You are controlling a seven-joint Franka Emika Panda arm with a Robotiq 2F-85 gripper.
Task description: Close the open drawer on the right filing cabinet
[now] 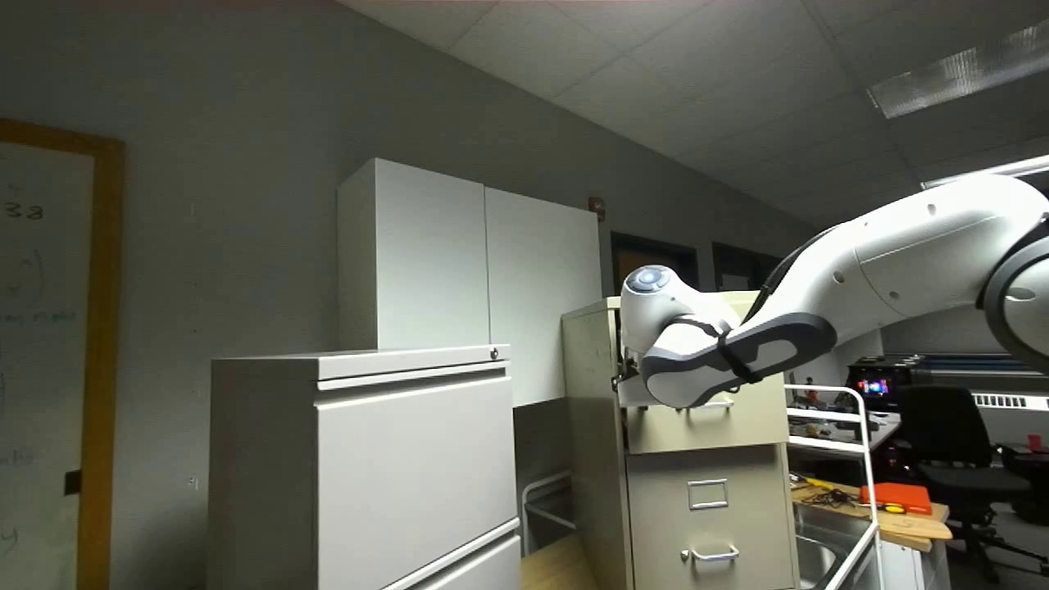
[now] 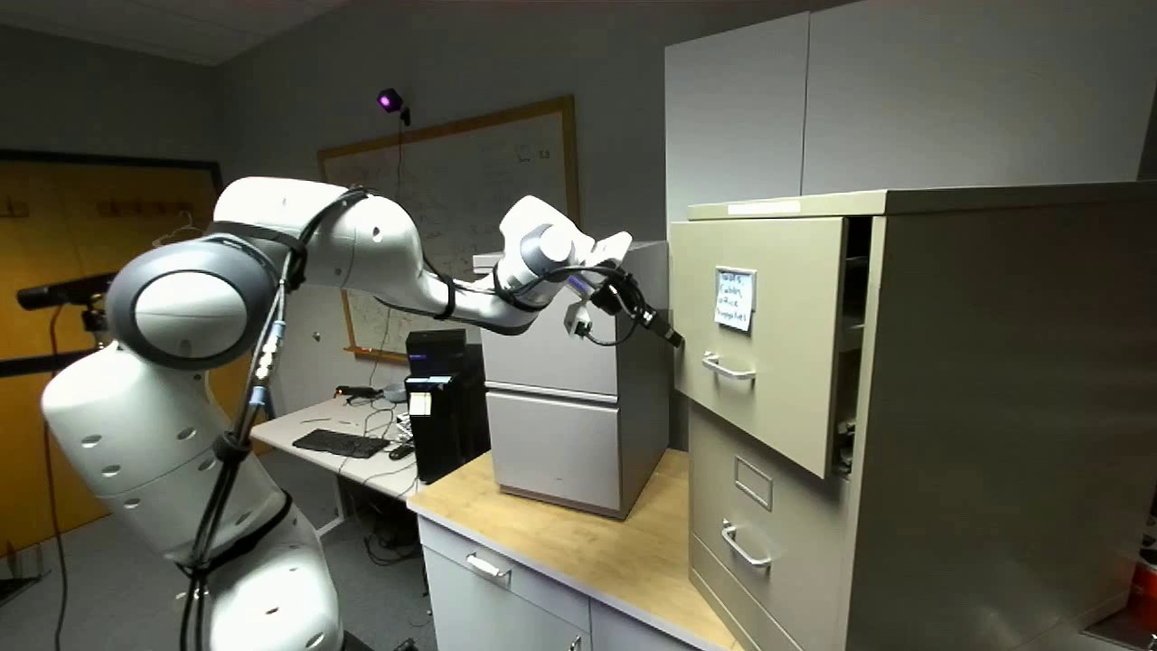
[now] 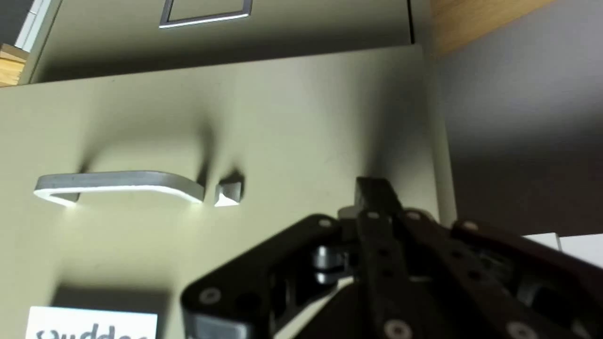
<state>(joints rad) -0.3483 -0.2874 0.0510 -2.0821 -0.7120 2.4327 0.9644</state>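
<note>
- Black metal gripper (image 3: 374,190), nearest the camera in the wrist view, hangs in front of the tall beige metal filing cabinet (image 2: 994,407); its jaws are fully together, with nothing held between them.
- At the top of the filing cabinet, the task's beige metal drawer (image 2: 786,334) with a wide rectangular front stands open; in an exterior view a dark gap shows between this front and the filing cabinet's frame.
- The gripper's tips point at the lower half of the drawer's front, close to one side edge; whether they touch it, the views do not settle.
- On that front, a small white handwritten paper sheet (image 2: 734,298) sits above a silver bar handle (image 2: 728,367).
- Beneath, a lower beige drawer (image 2: 804,551) lies flush with the filing cabinet.
- A smooth white jointed robot arm (image 2: 380,253) reaches toward the filing cabinet's front in both exterior views.
- Beside the filing cabinet and apart from it, a pale grey metal cabinet (image 2: 553,448) stands on a wood-topped bench (image 2: 633,561).
- White flat-fronted cupboards (image 2: 737,117) are on the wall behind the filing cabinet.
</note>
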